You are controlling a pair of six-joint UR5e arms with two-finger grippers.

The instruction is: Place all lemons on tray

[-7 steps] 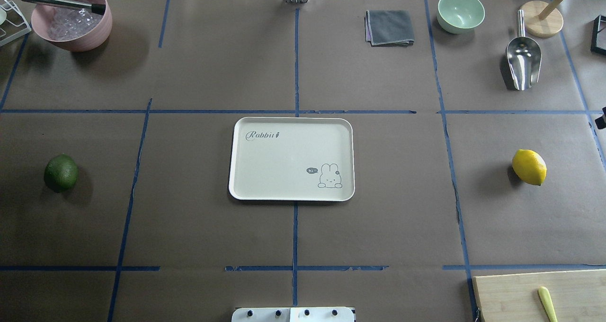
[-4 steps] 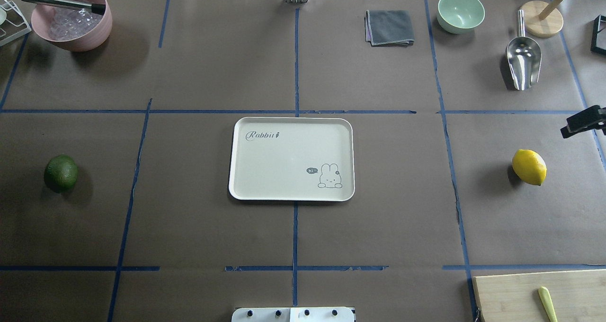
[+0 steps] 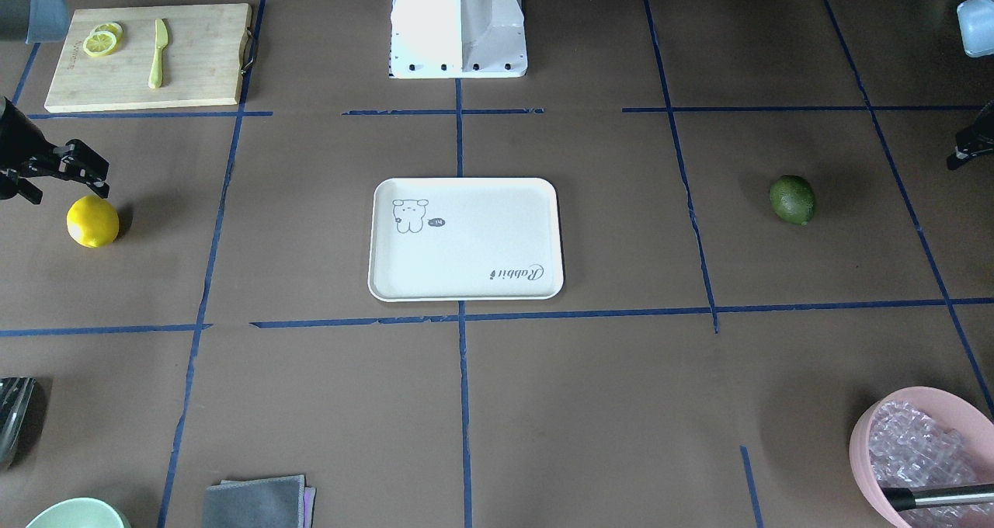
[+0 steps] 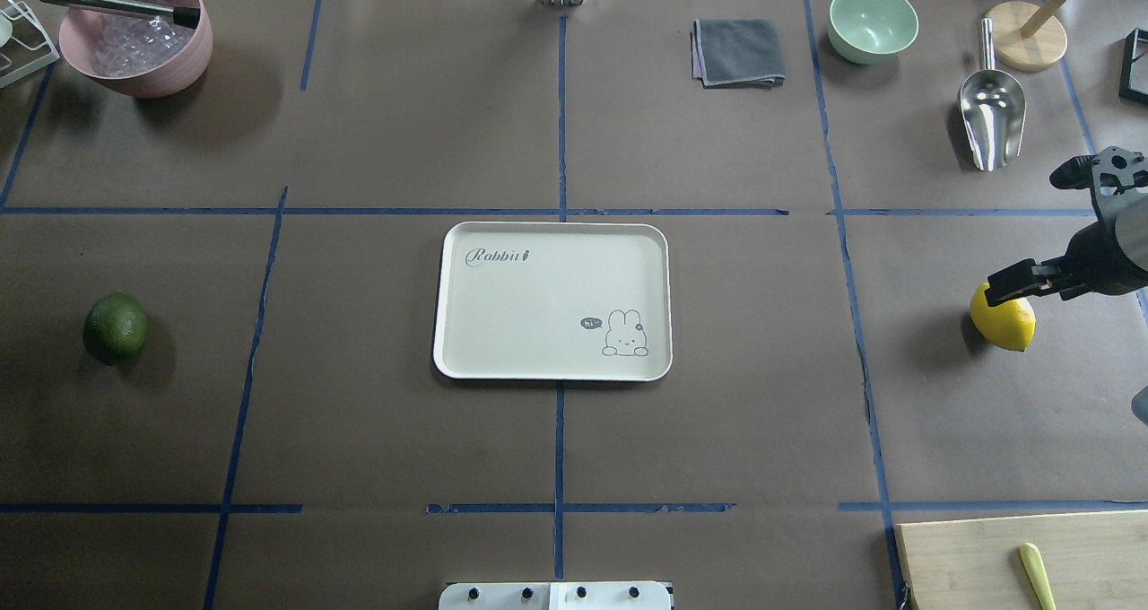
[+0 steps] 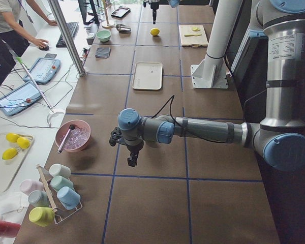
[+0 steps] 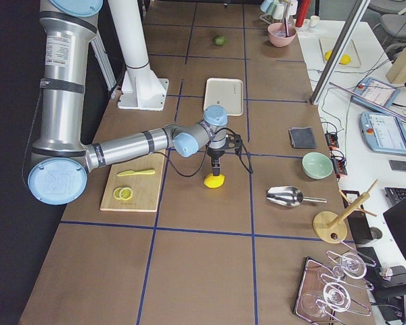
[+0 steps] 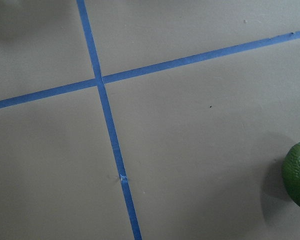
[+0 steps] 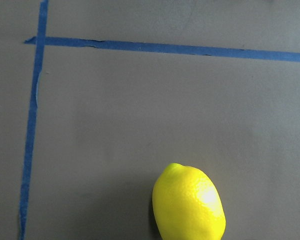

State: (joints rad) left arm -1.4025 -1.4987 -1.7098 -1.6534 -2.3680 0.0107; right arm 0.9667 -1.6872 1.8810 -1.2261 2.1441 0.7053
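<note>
A brown paper-covered table marked with blue tape lines, seen from behind a two-armed robot. A cream-white rectangular plastic tray (image 4: 538,305), printed with a small animal and "Rabbit" script, sits at the centre. Neither lemon is on it. The bright yellow oval lemon (image 4: 1004,321) lies out on the right, well apart from the tray. The dark green dimpled lemon (image 4: 115,327) lies just as far out on the left. The right gripper (image 3: 54,180) hangs just above the yellow lemon, its fingers seemingly apart and not touching the fruit. The left gripper (image 5: 131,157) hovers beyond the green lemon on the left; whether its fingers are apart cannot be told.

The step in hand looks like reaching for the yellow lemon. The right wrist camera shows the fruit low in its frame, so the gripper should first centre over it. It should then descend with the fingers across the narrow middle, not the pointed ends. Closing gently should keep the rounded skin from slipping out.

A pink round bowl (image 4: 193,54) at the far left holds clear crinkled pieces and a dark-tipped metal handle. A mint-green bowl (image 4: 873,22) at the far right looks empty, as does the steel scoop (image 4: 991,117) beside it.
</note>
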